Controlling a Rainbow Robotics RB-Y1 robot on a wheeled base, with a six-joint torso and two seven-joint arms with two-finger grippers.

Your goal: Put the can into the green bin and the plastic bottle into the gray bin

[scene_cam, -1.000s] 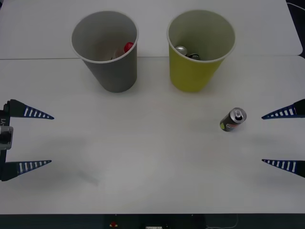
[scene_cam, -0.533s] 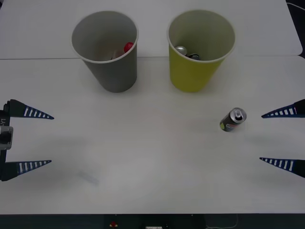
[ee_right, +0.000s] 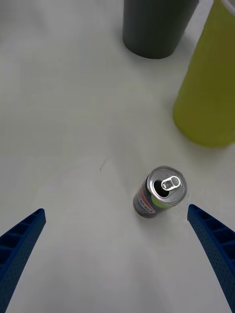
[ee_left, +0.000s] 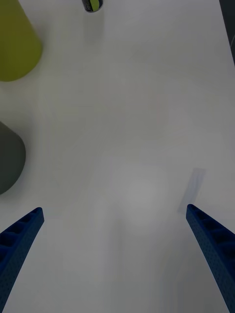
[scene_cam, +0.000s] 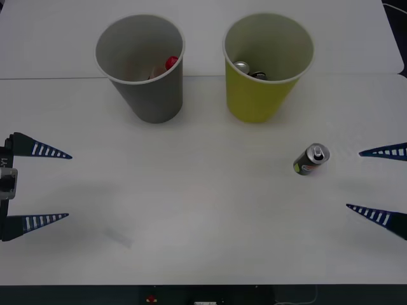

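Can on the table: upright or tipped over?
Upright. The can stands on its base on the table, silver top and pull tab facing up, outside the green bin.

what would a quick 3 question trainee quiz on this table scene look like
1. True or false: the can stands upright on the table.
2. Which end effector is nearer the can? A) left end effector B) right end effector
3. Fill in: the bin nearer the can is the ____ bin.

Key:
1. True; its silver top faces up in the right wrist view.
2. B; both are open and hold nothing.
3. Green; the green bin stands nearer than the gray bin.
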